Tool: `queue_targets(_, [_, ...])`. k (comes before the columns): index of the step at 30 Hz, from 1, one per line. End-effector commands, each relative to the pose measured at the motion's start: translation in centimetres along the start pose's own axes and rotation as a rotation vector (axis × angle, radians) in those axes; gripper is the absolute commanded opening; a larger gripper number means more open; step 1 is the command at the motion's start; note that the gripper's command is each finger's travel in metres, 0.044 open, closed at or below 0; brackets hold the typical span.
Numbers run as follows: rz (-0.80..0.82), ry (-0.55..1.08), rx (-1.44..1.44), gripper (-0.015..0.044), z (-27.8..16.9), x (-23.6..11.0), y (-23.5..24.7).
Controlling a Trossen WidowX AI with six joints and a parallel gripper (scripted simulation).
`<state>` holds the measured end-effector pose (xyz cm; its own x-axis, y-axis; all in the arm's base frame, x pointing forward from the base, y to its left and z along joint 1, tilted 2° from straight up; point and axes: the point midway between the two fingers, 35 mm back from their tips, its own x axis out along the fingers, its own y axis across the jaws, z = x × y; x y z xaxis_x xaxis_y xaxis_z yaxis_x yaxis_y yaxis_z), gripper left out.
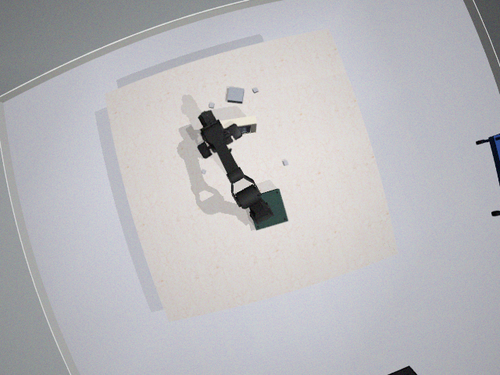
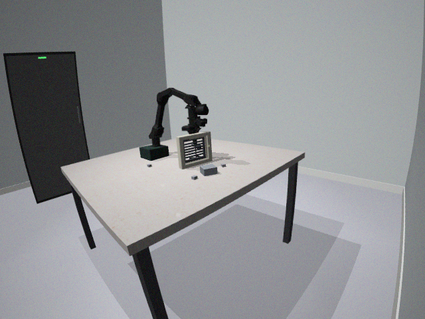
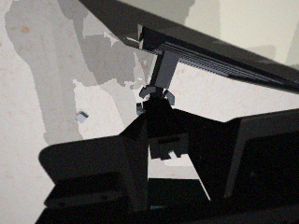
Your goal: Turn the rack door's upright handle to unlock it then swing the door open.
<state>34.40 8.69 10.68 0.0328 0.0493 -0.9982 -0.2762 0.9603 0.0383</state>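
Observation:
The cream frame stands upright on the table. The dark slatted door shows within it; any small opening cannot be told. The handle is a dark block on a grey bracket on the door's arm side. My gripper points down from above and is shut on the handle, a finger on each side of it in the wrist view. How far the handle is turned cannot be told. In the top view the arm hides the fingertips; in the exterior view they are behind the frame.
A grey-blue block lies on the frame's side away from the arm, with small cubes near it. Other small cubes lie on the arm's side. The arm's dark green base stands on the table.

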Motion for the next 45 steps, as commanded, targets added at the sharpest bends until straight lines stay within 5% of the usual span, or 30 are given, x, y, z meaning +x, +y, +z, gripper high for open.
queue_targets(1, [0.001, 0.005, -0.207, 0.0022, -0.07, 0.18, 0.00])
queue_targets(27, [0.004, 0.004, -1.480, 0.0022, -0.07, 0.18, 0.00])
queue_targets(38, [0.004, 0.004, -1.512, 0.0022, -0.07, 0.18, 0.00])
queue_targets(45, [0.004, 0.004, -1.512, 0.0206, -0.07, 0.18, 0.00])
